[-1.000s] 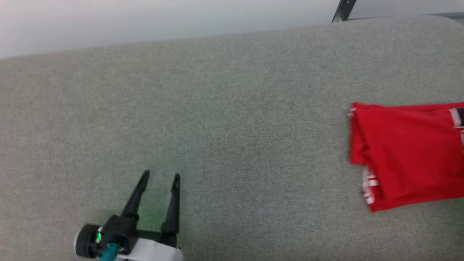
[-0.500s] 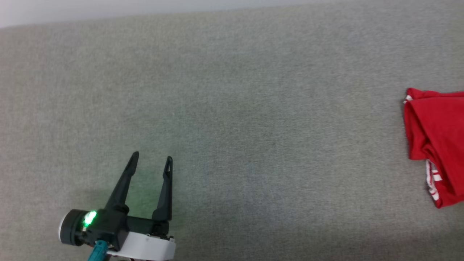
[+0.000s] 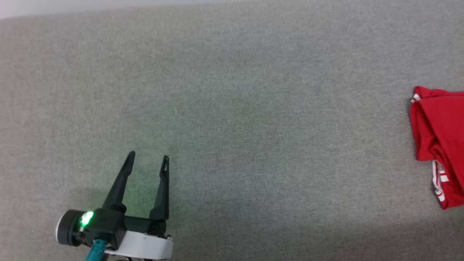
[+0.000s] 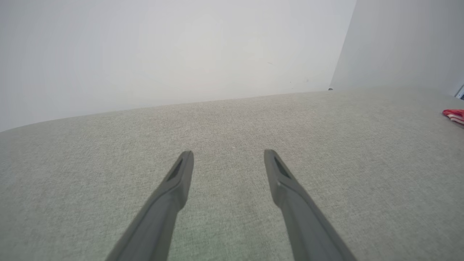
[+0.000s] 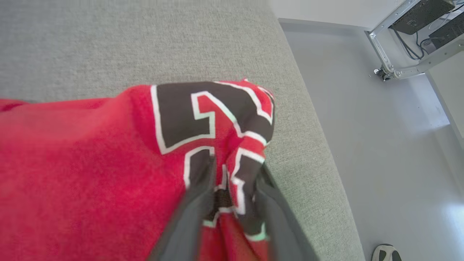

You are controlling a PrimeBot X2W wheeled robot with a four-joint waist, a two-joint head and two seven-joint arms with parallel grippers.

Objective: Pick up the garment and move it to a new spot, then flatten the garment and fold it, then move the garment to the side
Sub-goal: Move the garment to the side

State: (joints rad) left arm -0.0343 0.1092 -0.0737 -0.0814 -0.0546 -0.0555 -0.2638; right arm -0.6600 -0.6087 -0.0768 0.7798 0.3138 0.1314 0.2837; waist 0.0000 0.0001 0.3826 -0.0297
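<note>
Likely lab: aluminium frame [image 5: 420, 65], cables [image 5: 409, 50].

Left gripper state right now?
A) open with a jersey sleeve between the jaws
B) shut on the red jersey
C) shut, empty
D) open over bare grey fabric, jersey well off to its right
D: the left gripper has its jaws spread over the grey fabric surface with nothing between them, and the red jersey lies apart at the head view's right edge.
</note>
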